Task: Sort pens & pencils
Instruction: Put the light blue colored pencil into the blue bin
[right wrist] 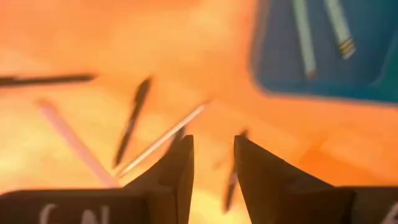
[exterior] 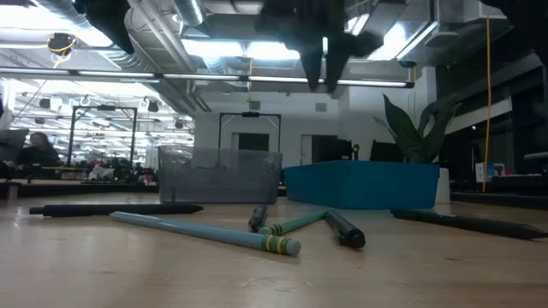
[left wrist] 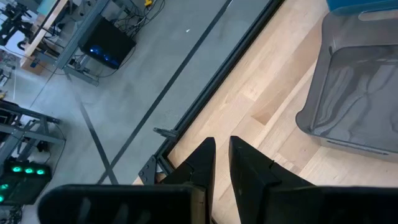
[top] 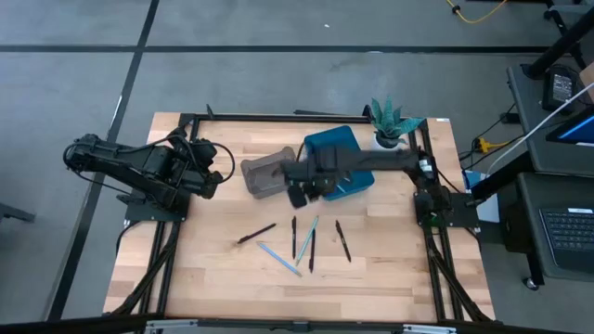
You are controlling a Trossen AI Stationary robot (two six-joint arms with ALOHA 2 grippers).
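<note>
Several pens and pencils lie flat on the wooden table: black sticks and light blue ones. The low view shows a light blue pencil nearest. Two light blue pencils lie inside the blue bin. My right gripper hovers above the table between the bins and the sticks, open and holding nothing. My left gripper waits at the table's left, with a narrow gap between its fingers.
A clear grey bin stands left of the blue bin, its inside showing no sticks. A green spiky potted plant sits at the far right corner. Black frame rails run along the table's edges.
</note>
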